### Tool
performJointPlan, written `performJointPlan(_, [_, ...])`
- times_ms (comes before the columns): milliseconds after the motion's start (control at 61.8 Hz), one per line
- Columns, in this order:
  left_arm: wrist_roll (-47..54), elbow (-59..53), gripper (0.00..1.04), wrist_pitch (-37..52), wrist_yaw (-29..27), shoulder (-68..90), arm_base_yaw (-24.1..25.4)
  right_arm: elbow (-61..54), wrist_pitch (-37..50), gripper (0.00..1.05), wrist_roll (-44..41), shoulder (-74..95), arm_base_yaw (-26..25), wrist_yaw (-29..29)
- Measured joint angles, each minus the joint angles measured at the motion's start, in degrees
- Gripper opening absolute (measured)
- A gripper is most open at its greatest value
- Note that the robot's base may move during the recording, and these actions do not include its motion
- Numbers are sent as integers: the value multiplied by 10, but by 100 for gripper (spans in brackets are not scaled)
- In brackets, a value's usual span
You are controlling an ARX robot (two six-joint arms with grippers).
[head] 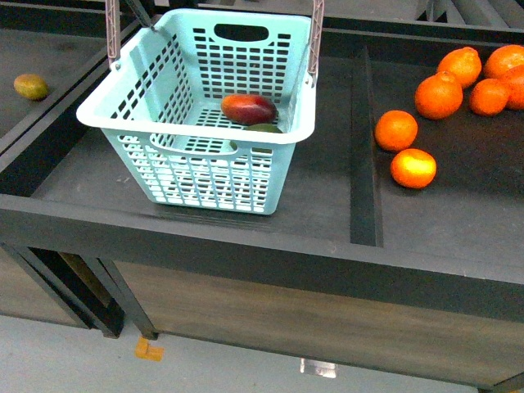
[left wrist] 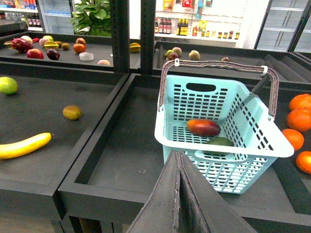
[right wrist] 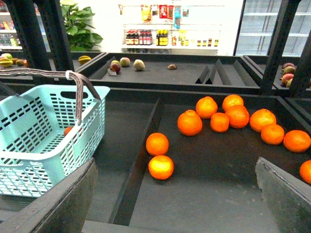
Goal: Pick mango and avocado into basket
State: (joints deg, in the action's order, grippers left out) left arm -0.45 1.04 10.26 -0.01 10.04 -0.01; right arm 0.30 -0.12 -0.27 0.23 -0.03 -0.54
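Resting inside the basket (head: 205, 123), a light blue plastic one with lattice walls, are both fruits. The mango (head: 248, 108) is an oval, smooth, dark red fruit with an orange blush, lying on its side on the basket floor. The avocado (head: 265, 128), dull dark green and smaller, lies just beside it toward the near wall, partly hidden by the rim. One brown handle arches over the basket from side to side, with a white piece at each top corner.

The basket sits in the middle bay of a dark, matte display table (head: 327, 196) with raised dividers. In the bay to the right, well apart from the basket, lie several round orange citrus fruits (head: 438, 95). In the bay to the left lie a small yellowish-green fruit (head: 30, 86), a banana (left wrist: 24, 145) and a lime-green fruit (left wrist: 7, 85).

The left gripper (left wrist: 179, 194) shows in its wrist view with its dark fingers pressed together, holding nothing. The right gripper (right wrist: 175, 204) has its fingers spread wide, nothing between them.

Behind are more fruit stands, a leafy green plant (left wrist: 95, 17), shelves of bottles (right wrist: 150, 36) and glass-fronted coolers.
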Motion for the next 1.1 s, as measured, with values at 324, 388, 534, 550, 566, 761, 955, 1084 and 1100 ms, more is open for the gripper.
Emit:
performJointPlan(324, [0,0,3,-101,0,-98,0,0,0,97,0,0,0,0])
performJointPlan(388, [0,0,3,-101,0,-98,0,0,0,97,0,0,0,0])
performJointPlan(534, [0,0,3,-101,0,-98,0,0,0,97,0,0,0,0])
performJointPlan(550, [0,0,3,-101,0,-98,0,0,0,97,0,0,0,0])
performJointPlan(566, [0,0,3,-101,0,-98,0,0,0,97,0,0,0,0])
performJointPlan(761, [0,0,3,-101,0,-98,0,0,0,97,0,0,0,0])
performJointPlan(955, [0,0,6,-101,0,-98,0,0,0,97,0,0,0,0])
performJointPlan(1084, [0,0,35,-101,0,-98,0,0,0,97,0,0,0,0])
performJointPlan(1100, [0,0,38,-101,0,-98,0,0,0,97,0,0,0,0])
